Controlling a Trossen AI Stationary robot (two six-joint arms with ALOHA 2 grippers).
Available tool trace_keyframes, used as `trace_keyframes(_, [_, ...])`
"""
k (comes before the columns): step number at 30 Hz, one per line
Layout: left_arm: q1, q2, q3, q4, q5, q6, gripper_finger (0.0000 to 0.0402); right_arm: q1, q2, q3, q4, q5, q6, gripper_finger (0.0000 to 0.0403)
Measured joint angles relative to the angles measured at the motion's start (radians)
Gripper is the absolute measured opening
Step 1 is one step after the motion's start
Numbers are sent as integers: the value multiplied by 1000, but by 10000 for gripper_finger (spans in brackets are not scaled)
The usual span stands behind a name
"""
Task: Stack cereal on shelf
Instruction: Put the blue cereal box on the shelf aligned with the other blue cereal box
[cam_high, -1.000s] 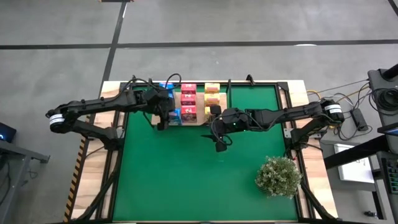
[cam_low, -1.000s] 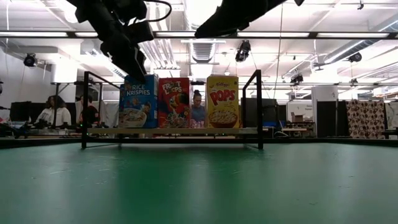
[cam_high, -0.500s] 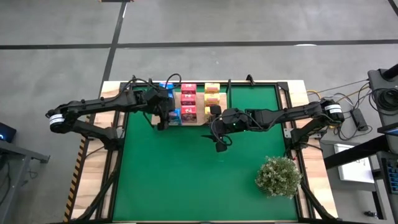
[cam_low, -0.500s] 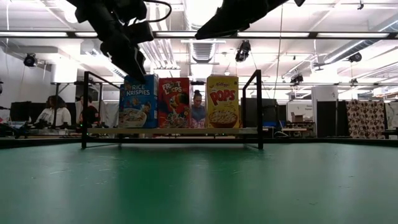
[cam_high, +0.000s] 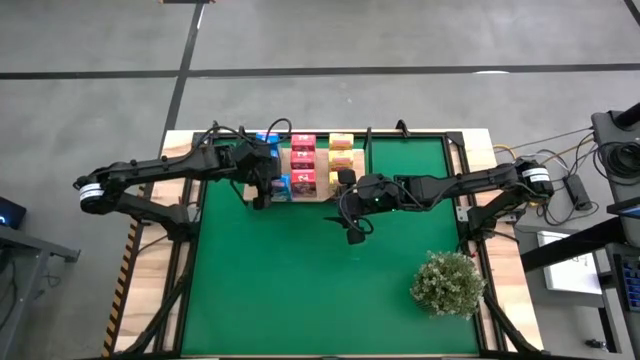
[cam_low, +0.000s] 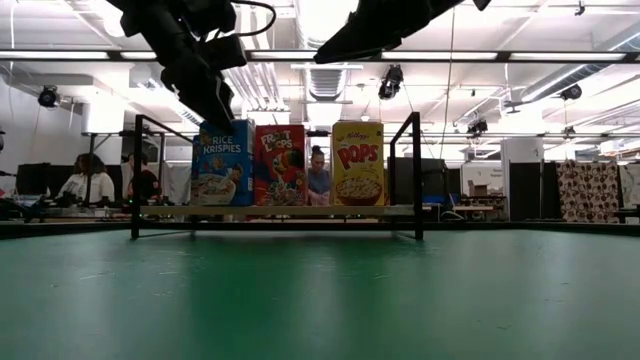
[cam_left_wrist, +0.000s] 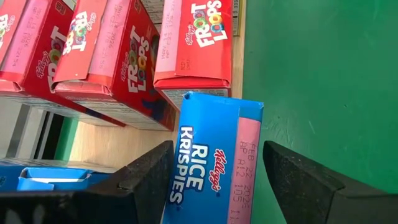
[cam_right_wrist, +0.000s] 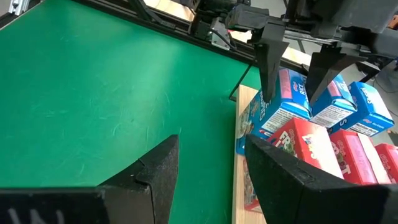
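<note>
The cereal stands in rows on the light-wood shelf (cam_low: 300, 211): blue boxes (cam_right_wrist: 354, 106) at the left, pink-red ones (cam_high: 303, 160) in the middle, yellow ones (cam_high: 341, 150) at the right. My left gripper (cam_high: 265, 188) reaches down over the nearest blue box (cam_left_wrist: 211, 162) and is part open around it; that box stands upright at the shelf's near edge. My right gripper (cam_right_wrist: 211, 143) hangs open above the mat by the near yellow boxes, with nothing between its fingers. My left gripper straddles the blue box near its top edge (cam_left_wrist: 254, 155), one finger by the face toward the table's near edge and one by the far face. The fingers (cam_left_wrist: 292, 180) slant down from above and from the table's left. The box stands upright with its bottom on the shelf.
Thin black posts (cam_low: 134, 175) (cam_low: 416, 170) rise at the shelf's ends. A bushy green plant (cam_high: 448, 283) sits at the near right of the green mat (cam_high: 290, 290). People (cam_low: 85, 180) sit in the room beyond the table.
</note>
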Motion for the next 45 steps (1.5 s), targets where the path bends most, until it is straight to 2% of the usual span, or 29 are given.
trace_keyframes(30, [0,0,0,1,-3,0,229,0,0,-1,-2,0,3,173])
trace_keyframes(40, [0,0,0,2,-3,0,179,0,0,-1,-2,0,3,173])
trace_keyframes(45, [0,-2,0,1,-6,-8,169,0,0,-1,-2,0,3,173])
